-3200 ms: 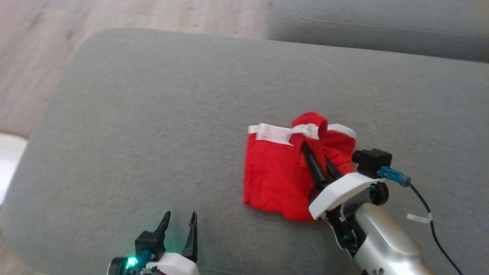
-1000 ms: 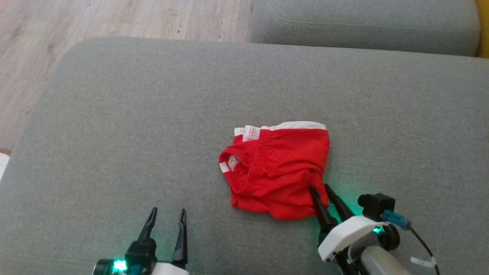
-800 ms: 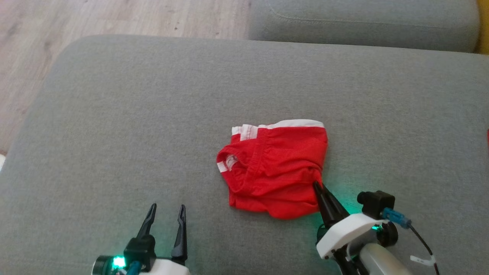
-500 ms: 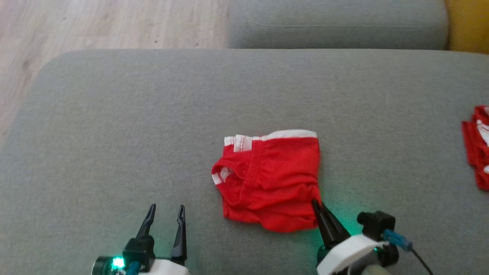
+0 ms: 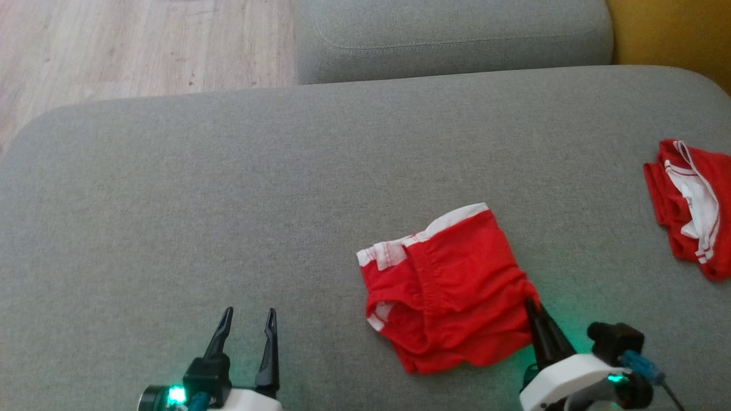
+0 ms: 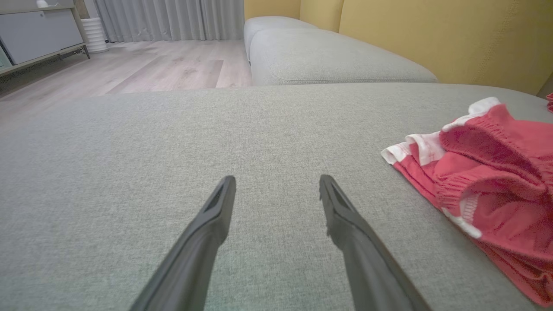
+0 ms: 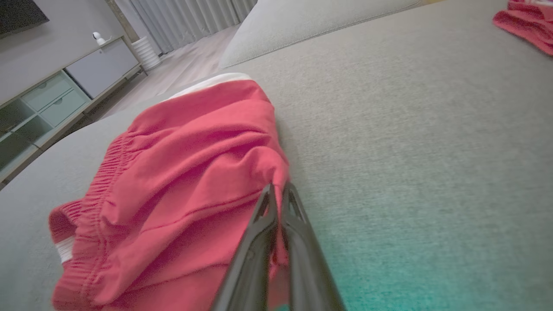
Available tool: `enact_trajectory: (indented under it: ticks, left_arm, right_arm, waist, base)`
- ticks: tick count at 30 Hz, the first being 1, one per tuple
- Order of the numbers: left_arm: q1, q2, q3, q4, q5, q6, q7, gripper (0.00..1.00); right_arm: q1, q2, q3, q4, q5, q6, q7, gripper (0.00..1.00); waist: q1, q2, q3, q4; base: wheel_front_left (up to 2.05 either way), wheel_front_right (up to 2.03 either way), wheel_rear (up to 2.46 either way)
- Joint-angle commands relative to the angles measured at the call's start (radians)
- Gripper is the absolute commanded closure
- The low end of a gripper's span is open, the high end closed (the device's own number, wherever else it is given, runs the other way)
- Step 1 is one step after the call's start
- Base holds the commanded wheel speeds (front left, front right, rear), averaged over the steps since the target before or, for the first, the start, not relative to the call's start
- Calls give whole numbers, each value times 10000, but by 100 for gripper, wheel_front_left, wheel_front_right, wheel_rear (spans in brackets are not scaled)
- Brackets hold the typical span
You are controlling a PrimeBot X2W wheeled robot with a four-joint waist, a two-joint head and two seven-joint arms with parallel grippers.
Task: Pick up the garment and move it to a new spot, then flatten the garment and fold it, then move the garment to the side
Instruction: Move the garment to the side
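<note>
The garment [image 5: 451, 285] is a pair of red shorts with a white waistband, folded and lying on the grey sofa cushion [image 5: 228, 200]. My right gripper [image 5: 532, 305] is shut on the garment's near right corner; in the right wrist view the red cloth [image 7: 181, 172] is pinched between the closed fingertips [image 7: 278, 192]. My left gripper [image 5: 247, 315] stands open over bare cushion to the garment's left, nothing between its fingers. The left wrist view has the garment [image 6: 488, 172] at the right, apart from the open left gripper [image 6: 276, 183].
A second red and white garment [image 5: 685, 200] lies at the cushion's far right edge. Another grey cushion [image 5: 451, 34] sits behind, with a yellow backrest [image 5: 674, 28] at the right. Wooden floor [image 5: 114, 45] lies beyond the cushion's far left. A cabinet [image 7: 65, 82] stands across the room.
My right gripper has shut on the garment's near right corner. The garment has turned and slid right. The camera has swung right, bringing the second garment into view. The left gripper has moved a little.
</note>
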State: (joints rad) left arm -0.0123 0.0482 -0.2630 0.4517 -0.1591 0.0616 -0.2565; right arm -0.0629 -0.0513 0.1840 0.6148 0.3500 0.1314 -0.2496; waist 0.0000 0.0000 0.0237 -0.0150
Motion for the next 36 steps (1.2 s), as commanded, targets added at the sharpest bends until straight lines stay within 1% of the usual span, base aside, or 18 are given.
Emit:
enact_trajectory:
  ticks: [1,4,8,11,15,19,28,32,36]
  left_arm:
    - [-271,20,243,-188,-57,30,-53,0]
    - [-293,20,240,-207,-90,45,-53,0]
    - [-272,20,363,-307,-96,166,-53,0]
    - [-267,20,561,-436,-40,278,-53,0]
    - [-292,20,811,-710,140,438,-53,0]
    - [-233,20,858,-837,318,471,-53,0]
    - [-41,20,742,-764,361,377,-53,0]
    - [-132,20,578,-671,353,298,-53,0]
    - [-316,20,372,-566,331,229,-53,0]
  right_arm:
    - [-419,-62,80,-264,-84,-7,-122,0]
    - [-395,-40,-565,-721,-470,-7,-122,0]
    - [-254,-8,-1181,-1980,-1187,-7,-122,0]
    - [-219,4,-1222,-2609,-1477,-7,-122,0]
    - [-319,7,-1127,-2826,-1887,-7,-122,0]
    - [-314,8,-1033,-2571,-2123,-7,-122,0]
    - [-358,9,-697,-1977,-1838,-7,-122,0]
    - [-852,10,-470,-1109,-1520,-7,-122,0]
    - [-1736,10,-342,281,-1375,-7,-122,0]
  waist:
    - [0,0,-3,7]
    - [0,0,-23,10]
    - [0,0,-37,-36]
    - [0,0,-43,-83]
    - [0,0,-29,-91]
    - [0,0,-83,-42]
    - [0,0,-101,96]
    - [0,0,145,233]
    - [0,0,490,481]
  base:
    - [0,0,0]
    - [0,0,0]
    - [0,0,0]
    - [0,0,0]
    - [0,0,0]
    - [0,0,0]
    - [0,0,0]
    - [0,0,0]
    - [0,0,0]
